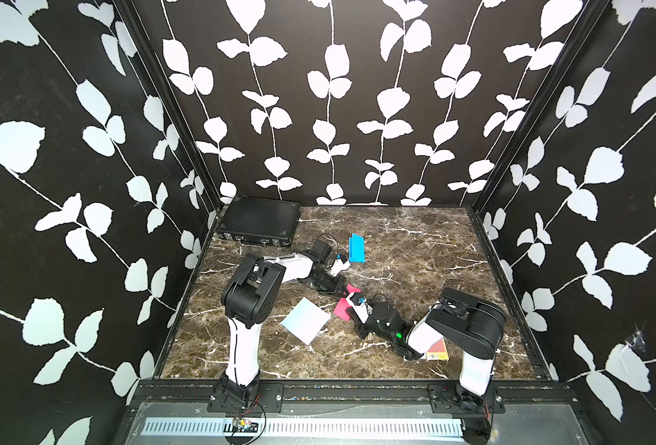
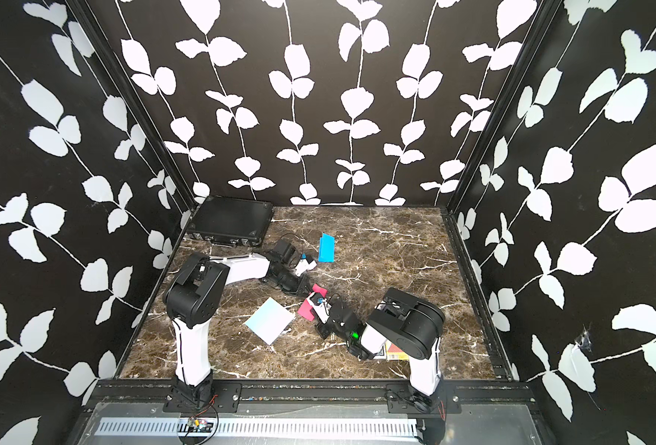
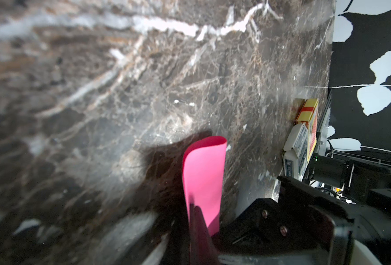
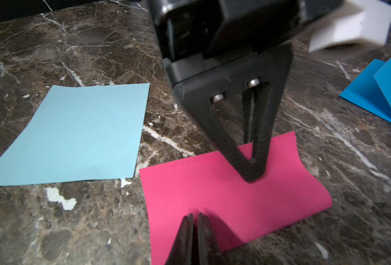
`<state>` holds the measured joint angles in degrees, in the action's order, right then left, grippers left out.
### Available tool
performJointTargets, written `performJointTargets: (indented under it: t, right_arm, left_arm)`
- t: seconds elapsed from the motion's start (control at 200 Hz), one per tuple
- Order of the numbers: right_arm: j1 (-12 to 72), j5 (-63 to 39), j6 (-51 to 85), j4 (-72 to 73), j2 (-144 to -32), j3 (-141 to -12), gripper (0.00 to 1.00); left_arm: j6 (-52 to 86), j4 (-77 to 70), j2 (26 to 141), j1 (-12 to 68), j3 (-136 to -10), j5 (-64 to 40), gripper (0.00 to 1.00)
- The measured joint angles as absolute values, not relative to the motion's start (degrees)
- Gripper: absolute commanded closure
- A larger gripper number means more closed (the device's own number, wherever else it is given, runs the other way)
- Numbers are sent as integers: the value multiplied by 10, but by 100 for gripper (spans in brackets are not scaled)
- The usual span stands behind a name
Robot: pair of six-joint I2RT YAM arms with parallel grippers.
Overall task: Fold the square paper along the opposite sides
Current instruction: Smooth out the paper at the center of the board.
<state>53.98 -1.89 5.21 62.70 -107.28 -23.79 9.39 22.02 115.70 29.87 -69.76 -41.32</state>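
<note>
Pink paper (image 1: 341,310) lies near the middle of the marble table (image 1: 415,250), doubled over on itself, with its bend rounded and not pressed flat in the left wrist view (image 3: 203,174).

At the far left, in the back corner, a black case (image 1: 259,219) lies flat. Nearer the front, a light blue sheet (image 1: 306,319) lies flat on the table. It is just beside the pink paper and apart from it, with a thin strip of marble between them in the right wrist view (image 4: 75,135).

The left gripper (image 4: 250,174) comes down onto the pink paper. Its fingers are closed to a single point, and that point touches the paper's top layer.

The right gripper (image 4: 195,229) sits at the paper's near edge. Its fingers (image 4: 185,241) are almost together, with only a thin slit between them. I cannot tell whether any paper is pinched in that slit.

Farther back, a blue folded paper (image 1: 356,248) rests on the table with one flap raised.

At the right, under the right arm, some card boxes (image 1: 436,348) lie close to the table's front edge.
</note>
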Motion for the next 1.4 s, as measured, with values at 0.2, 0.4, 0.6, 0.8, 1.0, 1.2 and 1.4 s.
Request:
performJointTargets:
  t: [0.2,0.4,0.6,0.8,1.0,1.2,1.4]
  right_arm:
    - [551,-7,56,625,-1063,-226,89]
    - [568,11,56,620,-1054,-219,89]
    - [582,27,55,608,-1047,-218,86]
    - [595,26,55,583,-1032,-217,86]
    - [602,9,57,553,-1005,-208,86]
    - [560,-10,93,564,-978,-173,89]
    - [507,-11,120,625,-1017,-175,91]
  left_arm:
    - [95,222,1157,299,-698,-412,100]
    - [97,222,1157,299,-698,-412,100]
    - [99,222,1157,299,-698,-412,100]
    - [104,221,1157,299,-698,-413,100]
    - [110,217,1157,298,-698,-411,100]
    - [127,217,1157,298,-698,-410,100]
    - [155,220,1155,298,-698,-405,100]
